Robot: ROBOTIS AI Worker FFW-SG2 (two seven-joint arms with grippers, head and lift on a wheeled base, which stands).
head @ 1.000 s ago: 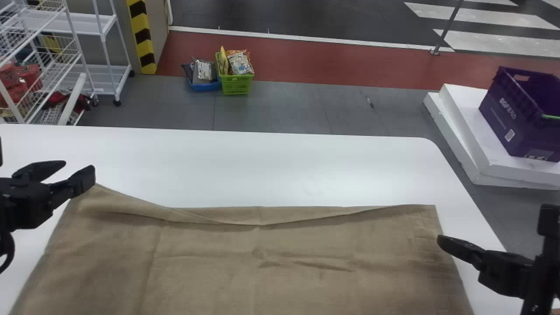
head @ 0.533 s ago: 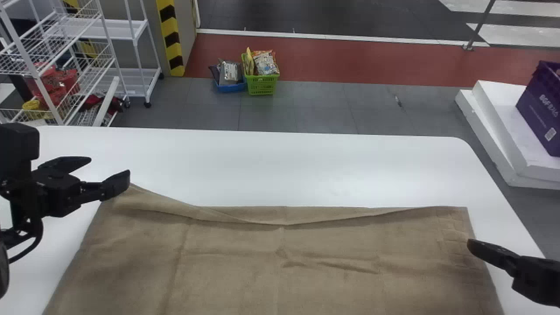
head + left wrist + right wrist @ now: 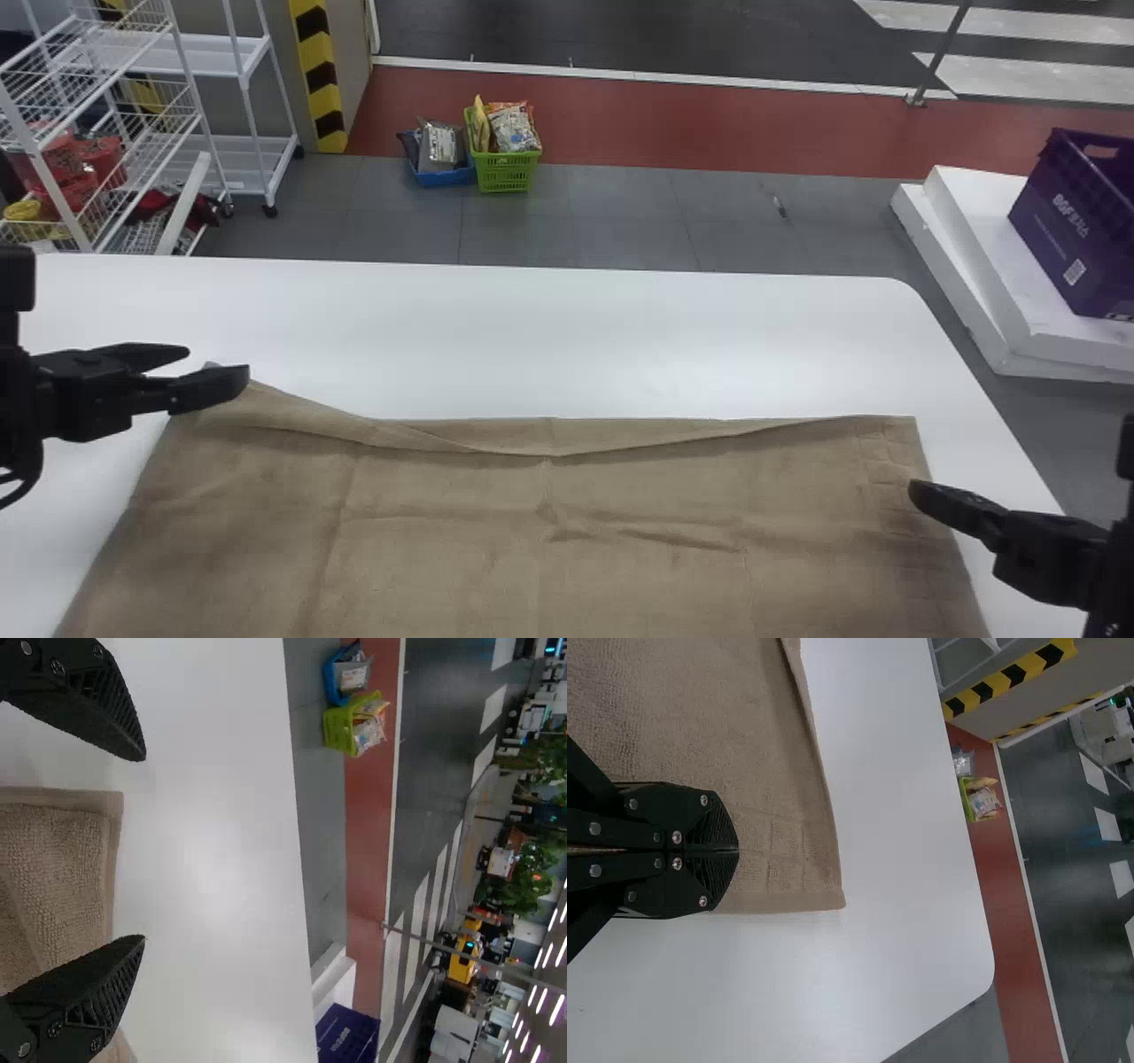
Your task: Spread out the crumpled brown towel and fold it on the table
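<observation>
Your left hand (image 3: 218,363) gaped at ten o'clock of the towel (image 3: 461,567), your right hand (image 3: 916,493) clenched at three; baskets (image 3: 505,174) stood at twelve, a crate (image 3: 1063,239) at two.

Head view looks down; closer wrist views share its table (image 3: 549,337).

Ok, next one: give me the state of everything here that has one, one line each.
Brown towel: spread out, lightly creased, a wavy ridge along its far edge
Left gripper: open, by the towel's far left corner
Right gripper: shut, at the towel's right edge
Green basket: filled
Blue basket: filled
Purple crate: upright, contents can't be told
</observation>
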